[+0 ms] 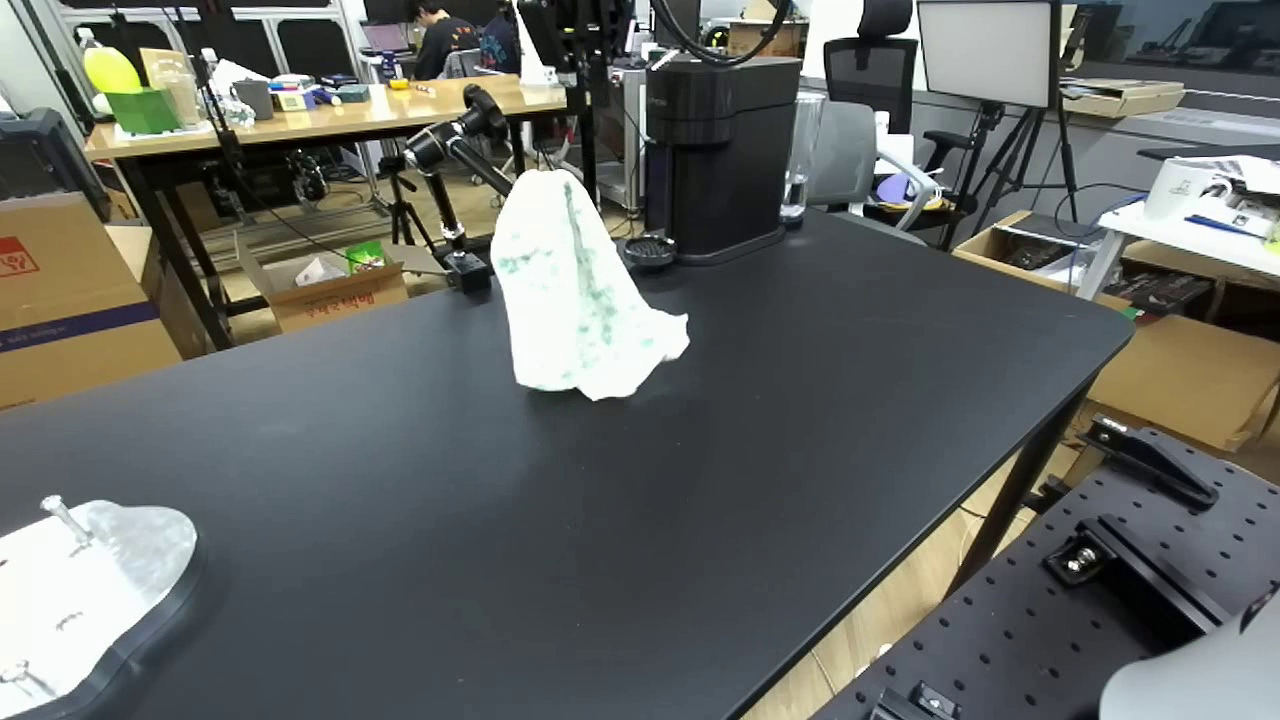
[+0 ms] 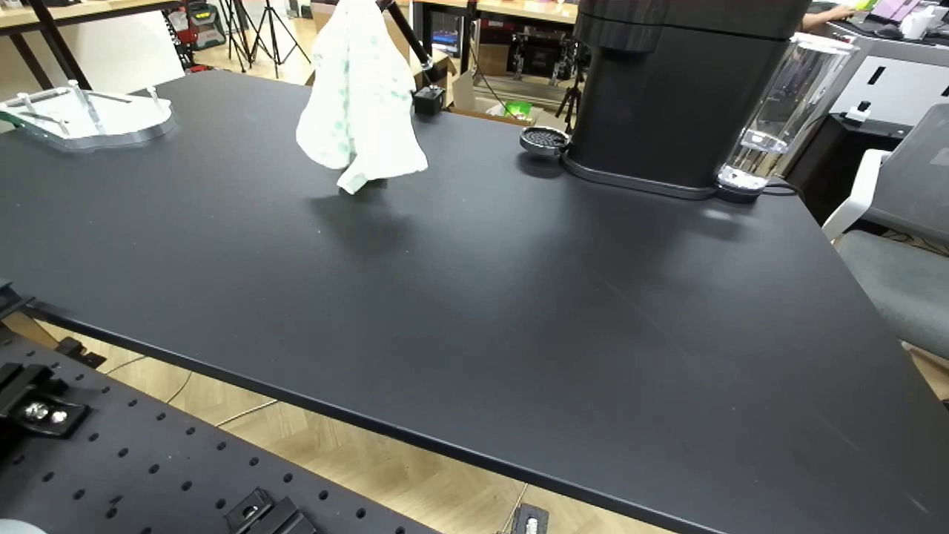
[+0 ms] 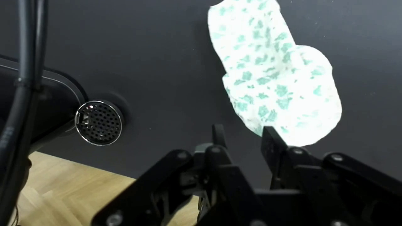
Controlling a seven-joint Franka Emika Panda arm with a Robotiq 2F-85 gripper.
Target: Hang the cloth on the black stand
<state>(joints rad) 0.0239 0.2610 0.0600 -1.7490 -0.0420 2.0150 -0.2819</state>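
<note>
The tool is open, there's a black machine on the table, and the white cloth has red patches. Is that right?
Red is wrong: the white cloth has green patches, as the wrist view shows. The rest holds: the tool is open and a black machine is on the table.

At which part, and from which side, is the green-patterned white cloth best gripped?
Probably the peak, pinched from above: in an exterior view it is the top of the draped cloth, which may cover a hidden support.
</note>
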